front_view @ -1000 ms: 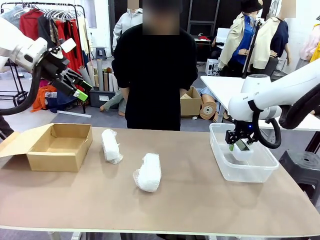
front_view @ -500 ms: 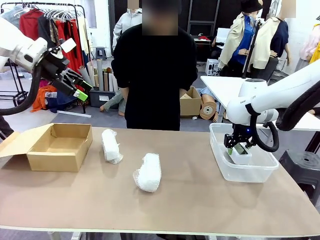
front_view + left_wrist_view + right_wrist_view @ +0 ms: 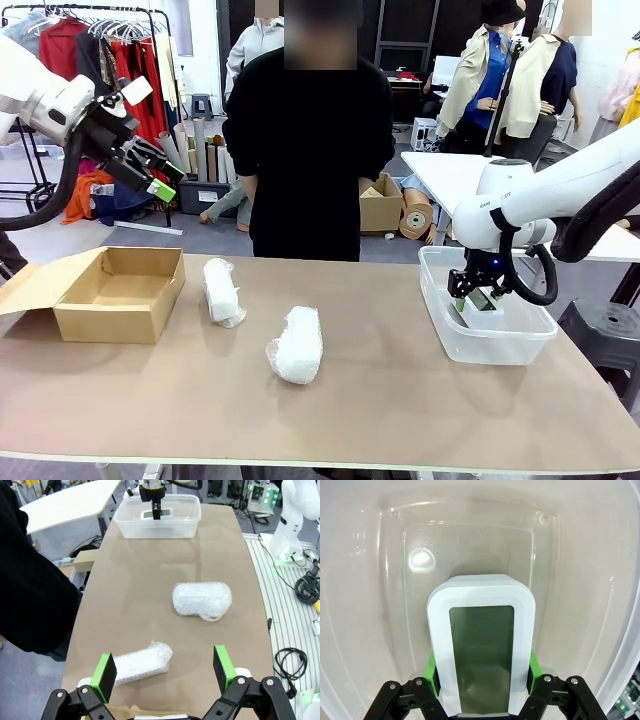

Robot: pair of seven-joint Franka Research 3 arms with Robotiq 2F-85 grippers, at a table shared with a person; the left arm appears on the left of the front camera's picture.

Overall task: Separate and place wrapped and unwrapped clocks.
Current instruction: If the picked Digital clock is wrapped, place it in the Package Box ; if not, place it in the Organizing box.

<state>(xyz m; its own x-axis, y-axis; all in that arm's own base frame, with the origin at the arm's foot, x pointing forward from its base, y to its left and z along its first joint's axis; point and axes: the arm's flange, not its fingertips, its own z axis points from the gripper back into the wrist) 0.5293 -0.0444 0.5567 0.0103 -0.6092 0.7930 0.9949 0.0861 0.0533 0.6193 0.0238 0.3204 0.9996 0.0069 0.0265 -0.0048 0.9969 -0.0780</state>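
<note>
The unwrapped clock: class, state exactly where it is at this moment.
In the front view the unwrapped clock is at the right end of the table, gripped by the right gripper inside the clear plastic tub.

Open cardboard box [image 3: 105, 325] left, clear tub [image 3: 480, 348] right, on table [image 3: 400, 400]

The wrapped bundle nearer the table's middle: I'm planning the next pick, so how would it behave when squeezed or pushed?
The wrapped bundle looks puffy with bubble wrap, so it would probably give before a grip firms up. The glossy plastic may be slippery. Lying flat and oblong, it would likely slide or turn under a push, not roll.
</note>
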